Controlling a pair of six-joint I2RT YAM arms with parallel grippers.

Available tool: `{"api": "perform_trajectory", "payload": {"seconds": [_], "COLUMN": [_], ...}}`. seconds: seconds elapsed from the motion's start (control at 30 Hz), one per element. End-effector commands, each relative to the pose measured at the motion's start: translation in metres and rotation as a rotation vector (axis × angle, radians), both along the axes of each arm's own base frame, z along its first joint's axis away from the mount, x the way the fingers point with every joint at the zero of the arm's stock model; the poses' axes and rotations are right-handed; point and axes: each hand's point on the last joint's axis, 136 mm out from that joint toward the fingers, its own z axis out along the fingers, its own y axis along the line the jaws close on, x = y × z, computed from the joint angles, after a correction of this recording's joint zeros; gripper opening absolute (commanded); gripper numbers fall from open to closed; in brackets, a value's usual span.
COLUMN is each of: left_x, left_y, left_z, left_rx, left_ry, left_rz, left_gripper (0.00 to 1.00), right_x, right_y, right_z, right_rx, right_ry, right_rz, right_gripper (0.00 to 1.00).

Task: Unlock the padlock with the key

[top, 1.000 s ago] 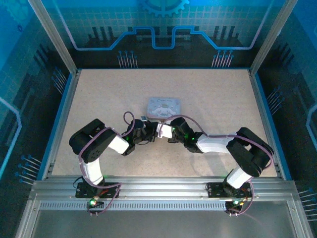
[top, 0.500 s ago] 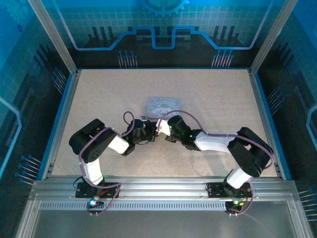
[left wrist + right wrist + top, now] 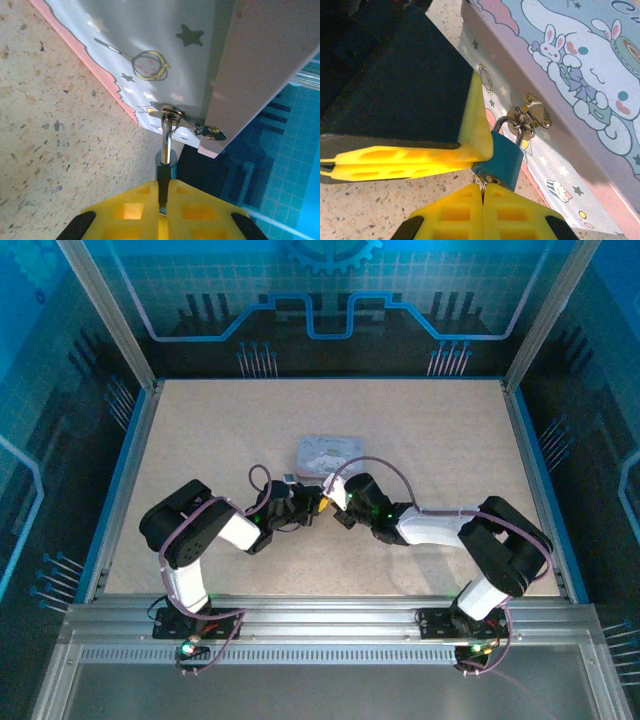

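Observation:
The padlock [image 3: 505, 156] is small and teal, and its thin shackle [image 3: 507, 121] hangs through the hasp [image 3: 533, 113] of a pale tin box [image 3: 580, 75]. My left gripper [image 3: 164, 200] is shut on the padlock's body [image 3: 165, 176], seen edge-on, with the shackle [image 3: 167, 136] running up to the hasp. In the right wrist view one left finger [image 3: 410, 160] presses the padlock's side. My right gripper [image 3: 483, 192] is shut on the key [image 3: 480, 183] right under the padlock's bottom face. Only a ring and a sliver of metal show. In the top view the left gripper [image 3: 308, 506] and right gripper [image 3: 328, 502] meet tip to tip.
The tin box [image 3: 331, 452] lies mid-table just behind both grippers, printed with a cartoon rabbit. Speckled beige tabletop [image 3: 420, 420] stretches all round it. Blue frame rails [image 3: 530, 470] and clear walls bound the table.
The right gripper has turned, staying close to the left gripper and the padlock. The left arm has held still.

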Motion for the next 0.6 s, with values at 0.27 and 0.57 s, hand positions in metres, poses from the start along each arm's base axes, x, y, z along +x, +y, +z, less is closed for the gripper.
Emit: {"api": "perform_trajectory", "payload": {"seconds": [0.27,0.57], "left_x": [-0.005,-0.002], "left_y": [0.004,0.011], "left_z": [-0.003,-0.004], "left_rx": [0.022,0.039], "left_ry": [-0.005,-0.004], "left_rz": [-0.016,0.000], "left_gripper": [0.32,0.38], "right_x": [-0.005,-0.009], "right_y": [0.009,0.004], "right_z": [-0.004,-0.009], "right_rx": [0.105,0.098], "right_ry": [0.057,0.066], "right_rz": [0.005,0.000], "right_gripper": [0.00,0.00]}}
